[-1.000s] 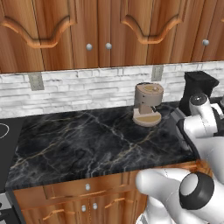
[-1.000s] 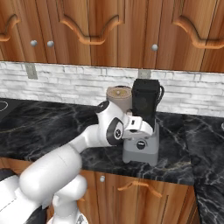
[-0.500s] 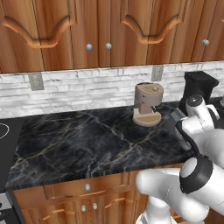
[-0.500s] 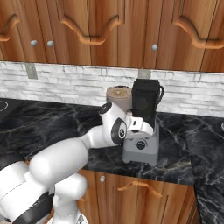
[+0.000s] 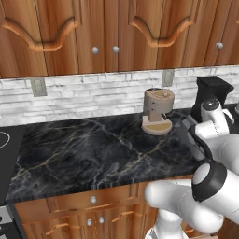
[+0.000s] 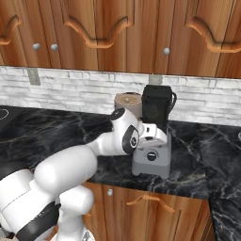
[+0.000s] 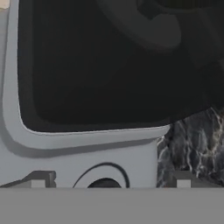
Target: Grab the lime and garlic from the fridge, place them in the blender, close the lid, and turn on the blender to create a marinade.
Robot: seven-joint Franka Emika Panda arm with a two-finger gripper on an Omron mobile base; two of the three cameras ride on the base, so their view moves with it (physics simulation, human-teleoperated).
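Tan coffee machine (image 6: pixel 128 104) left on counter (image 6: pixel 56 136), blender (image 6: pixel 153 155) just right of it, against the backsplash side. Gripper (image 7: pixel 109 183) spread wide, nothing held, hovering over the knob (image 6: pixel 151 156). Knob rigid, small, smooth, likely slippery: pinch across its rim, then twist.

One blender (image 6: pixel 153 136) right in front of the gripper, grey base with one black knob (image 6: pixel 151 156) and one dark jar (image 6: pixel 157 107). One tan coffee machine (image 5: pixel 158 111) just left of it on the one marble counter (image 5: pixel 93 154). Behind it, two wall outlets (image 5: pixel 38 87) on the brick. Up above, three cupboard knobs (image 5: pixel 95 50) are showing in the left base view.
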